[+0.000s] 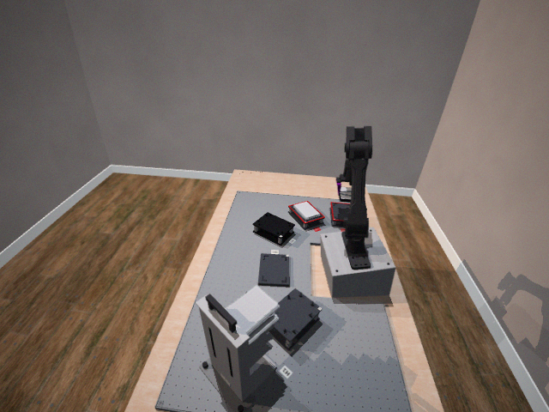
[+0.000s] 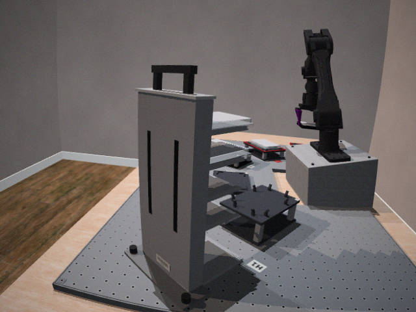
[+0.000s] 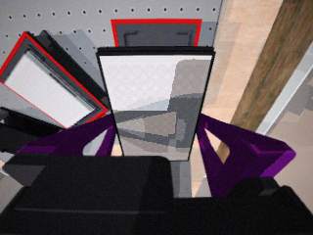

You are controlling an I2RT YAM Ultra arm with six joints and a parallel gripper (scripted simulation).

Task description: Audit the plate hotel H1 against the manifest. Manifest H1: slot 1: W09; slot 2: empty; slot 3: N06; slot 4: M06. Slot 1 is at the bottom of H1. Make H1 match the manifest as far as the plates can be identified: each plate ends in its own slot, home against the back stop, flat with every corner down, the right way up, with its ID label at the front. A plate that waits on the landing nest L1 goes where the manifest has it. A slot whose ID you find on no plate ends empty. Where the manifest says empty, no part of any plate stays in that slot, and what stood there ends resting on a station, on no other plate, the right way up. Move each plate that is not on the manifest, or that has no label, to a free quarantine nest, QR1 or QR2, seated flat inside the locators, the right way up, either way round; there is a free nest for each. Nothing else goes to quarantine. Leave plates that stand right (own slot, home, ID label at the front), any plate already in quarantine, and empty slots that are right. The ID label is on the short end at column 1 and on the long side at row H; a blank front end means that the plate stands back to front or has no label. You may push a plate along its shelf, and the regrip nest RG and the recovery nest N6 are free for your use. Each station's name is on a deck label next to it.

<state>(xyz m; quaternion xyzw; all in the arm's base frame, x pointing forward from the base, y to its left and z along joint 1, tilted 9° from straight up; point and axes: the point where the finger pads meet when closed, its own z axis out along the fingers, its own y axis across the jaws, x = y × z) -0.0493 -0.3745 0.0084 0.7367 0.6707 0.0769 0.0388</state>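
Since the purple fingers pinch a microplate [image 3: 156, 98] above the empty red quarantine nest [image 3: 156, 33], misalignment, seemingly slight, could perch it on locators.

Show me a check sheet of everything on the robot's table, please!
Surface: grey perforated deck on a pale wooden table.
Job's things: plate hotel H1, a light plate on its top shelf; a white plate in one red-edged nest; the other red-edged nest is free, below the gripper.
Clutter: nothing seen.
Grippers: the gripper holds a pale plate by its long sides, in the air.
Cables: nothing seen.
Surroundings: wood floor, grey walls.
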